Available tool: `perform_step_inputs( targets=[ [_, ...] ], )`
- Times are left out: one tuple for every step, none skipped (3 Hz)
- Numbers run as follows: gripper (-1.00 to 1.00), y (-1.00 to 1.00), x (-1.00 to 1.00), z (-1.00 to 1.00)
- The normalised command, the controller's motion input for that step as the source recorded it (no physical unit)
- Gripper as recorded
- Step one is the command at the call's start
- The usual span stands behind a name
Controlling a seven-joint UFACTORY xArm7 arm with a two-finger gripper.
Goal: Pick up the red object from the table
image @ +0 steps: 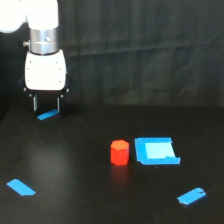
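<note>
The red object (pixel 119 152) is a small red-orange hexagonal block standing upright on the black table (pixel 75 170), a little right of centre in the exterior view. My gripper (pixel 46 104) hangs on the white arm at the upper left, well away from the block and above the table's far part. Its two dark fingers point down with a gap between them and nothing held, so it is open.
A flat blue square piece (pixel 156 150) lies just right of the red block, nearly touching it. Blue tape strips mark the table below the gripper (pixel 48 115), at the front left (pixel 21 187) and at the front right (pixel 191 196). A dark curtain backs the scene.
</note>
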Motion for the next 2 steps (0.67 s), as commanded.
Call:
perform_step_inputs(
  targets=[
    [0.87,-0.26,0.66,0.11],
    [0.89,-0.79,0.93,0.20]
  ],
)
